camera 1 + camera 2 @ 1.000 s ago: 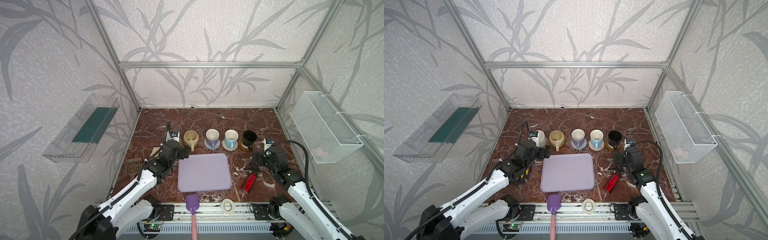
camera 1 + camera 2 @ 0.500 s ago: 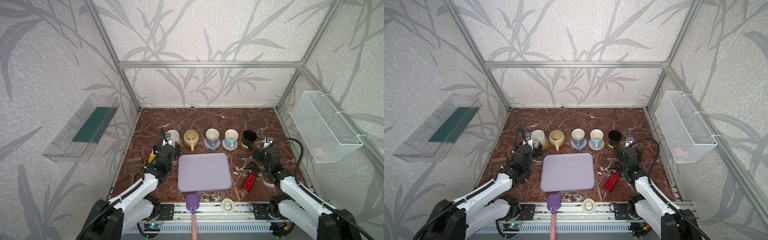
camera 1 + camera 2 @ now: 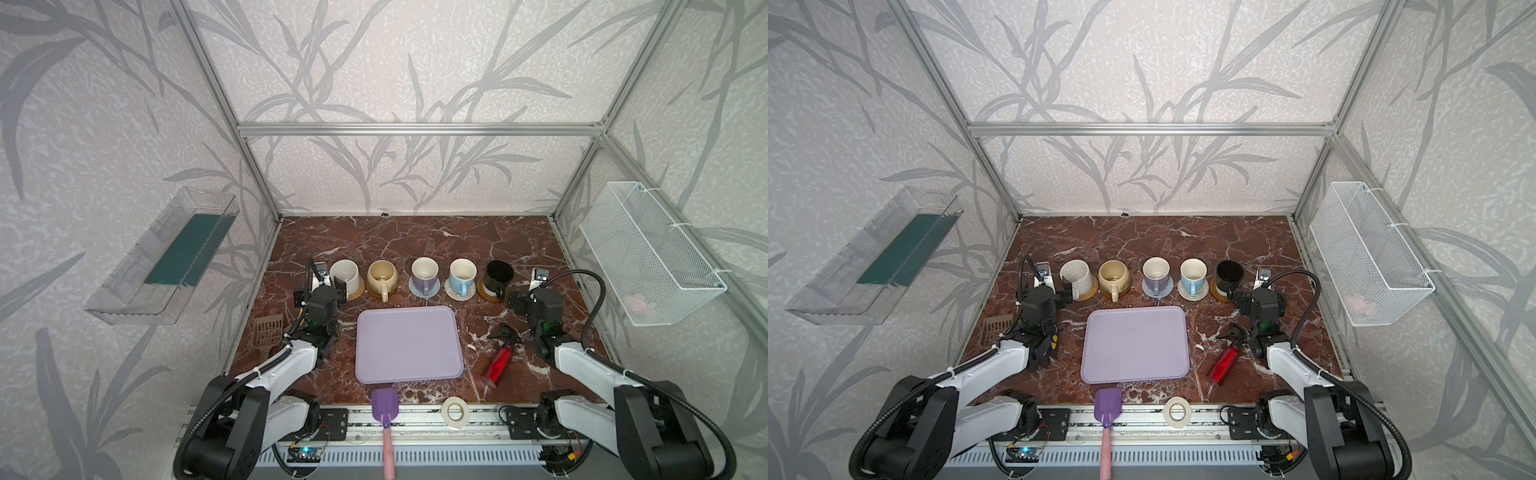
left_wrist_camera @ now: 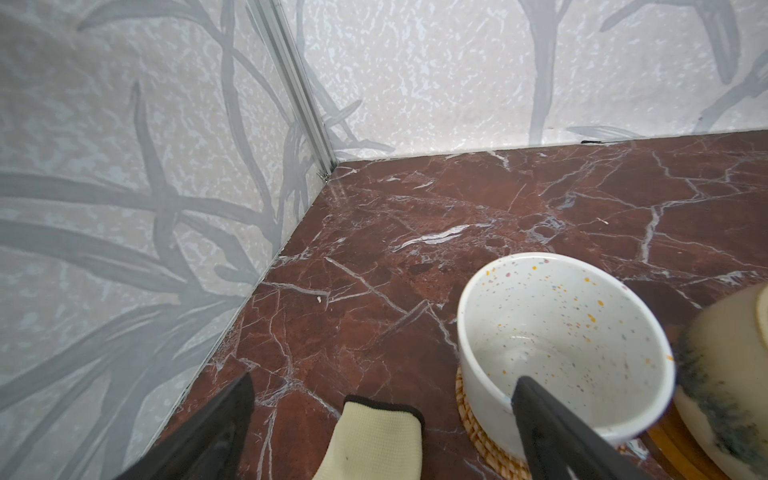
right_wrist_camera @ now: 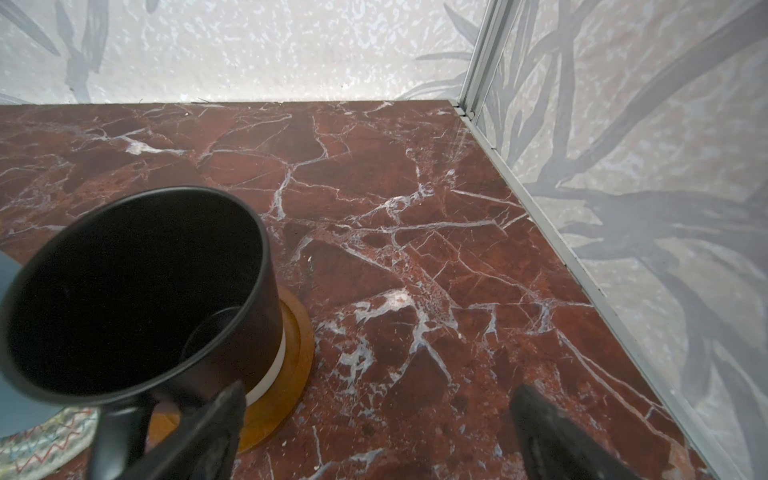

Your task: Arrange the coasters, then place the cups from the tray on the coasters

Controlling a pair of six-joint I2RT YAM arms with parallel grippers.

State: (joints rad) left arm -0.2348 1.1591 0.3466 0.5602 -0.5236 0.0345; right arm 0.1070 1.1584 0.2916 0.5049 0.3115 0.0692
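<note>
My left end effector (image 4: 384, 386) is wide apart and holds nothing. One finger (image 4: 548, 419) sits right by the white cup (image 4: 561, 332), which stands on the orange rattan coaster (image 4: 478, 432). I cannot tell if they touch. My right end effector (image 5: 380, 392) is wide apart too, just beside the black cup (image 5: 137, 291) on its amber coaster (image 5: 291, 365). In both top views the cream-yellow cup (image 3: 381, 275), lilac cup (image 3: 424, 272) and light blue cup (image 3: 462, 274) stand in the middle between those two, each on a coaster. The lilac tray (image 3: 409, 345) lies on the bench (image 3: 415, 237) just below the row.
</note>
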